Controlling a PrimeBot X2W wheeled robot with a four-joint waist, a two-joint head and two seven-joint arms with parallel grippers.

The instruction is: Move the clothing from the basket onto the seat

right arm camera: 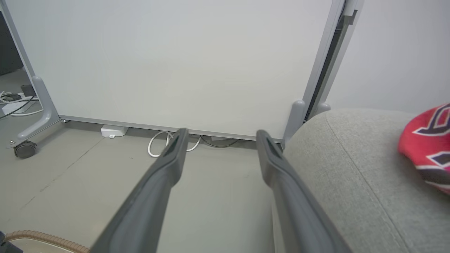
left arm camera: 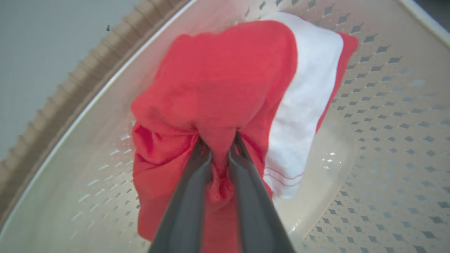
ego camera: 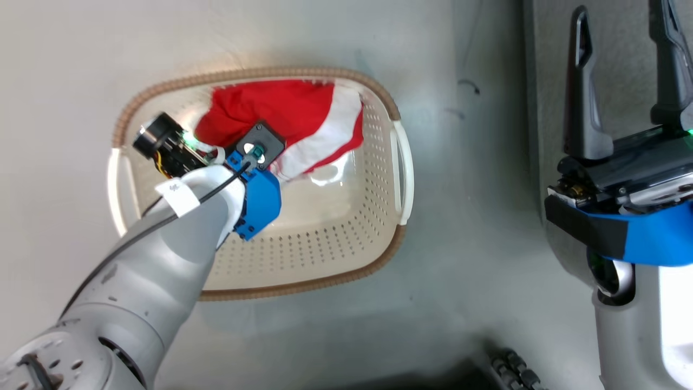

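My left gripper (left arm camera: 218,142) is down inside the basket (ego camera: 325,249). Its two dark fingers (left arm camera: 191,196) are pinched close together on a fold of the red garment (left arm camera: 225,77). A ridge of red cloth is squeezed up between them, filling the narrow gap, and the fabric bunches and creases on either side of the tips.

The garment lies heaped at the far end of the basket floor, straight ahead of my fingers in the left wrist view. Its broad white stripe (left arm camera: 306,98) runs down the side to the right of them. In the head view my left wrist covers the near edge of the heap. The rest of the red and white cloth spreads away from it toward the basket's brown rim.

My right gripper (ego camera: 622,21) hangs well apart from the basket, off to the right. Its jaws are spread wide with nothing between them. In the right wrist view its fingers point out over the floor (right arm camera: 70,168) toward a white wheeled panel (right arm camera: 175,63). The grey seat (right arm camera: 351,175) is just beside the right-hand finger. A jersey (right arm camera: 427,144), red with dark and white markings, lies on that seat, well apart from those fingertips.
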